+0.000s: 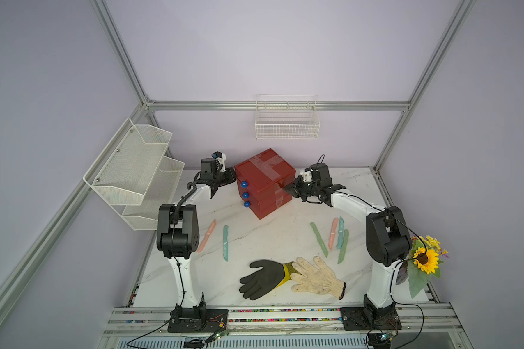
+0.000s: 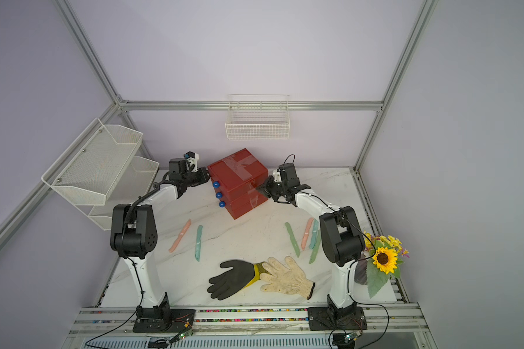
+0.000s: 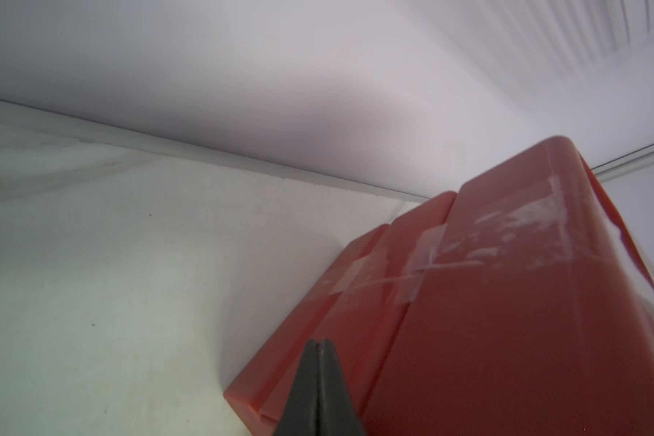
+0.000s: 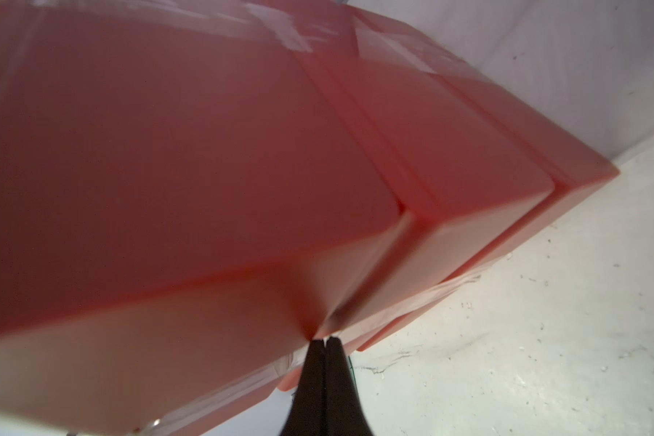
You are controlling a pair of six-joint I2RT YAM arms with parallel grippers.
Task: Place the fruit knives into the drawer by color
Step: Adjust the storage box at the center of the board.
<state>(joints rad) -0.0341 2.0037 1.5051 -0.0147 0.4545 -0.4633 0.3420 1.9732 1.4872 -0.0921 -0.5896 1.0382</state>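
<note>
Lilac-walled cell, aluminium frame, white marble table.

A two-tier mesh shelf hangs on the left wall and a wire basket on the far wall.

The red drawer cabinet stands far centre, turned cornerwise, with tape on top. Its blue knobs face near-left and all three drawers are pushed in.

The left gripper is closed and empty at the cabinet's left side; contact cannot be confirmed. The right gripper is closed and empty, its tips against the cabinet's right corner in the wrist view.

A black glove and a white glove overlap at near centre. A sunflower bunch sits near right, partly behind the right arm.

All the knives are on the table, none in a drawer:
- Left: pink knife, with teal knife beside it.
- Right: mint knife lies apart. Second pink knife, second teal knife and second mint knife are bunched together. In a top view the right arm's elbow covers part of that bunch.
</note>
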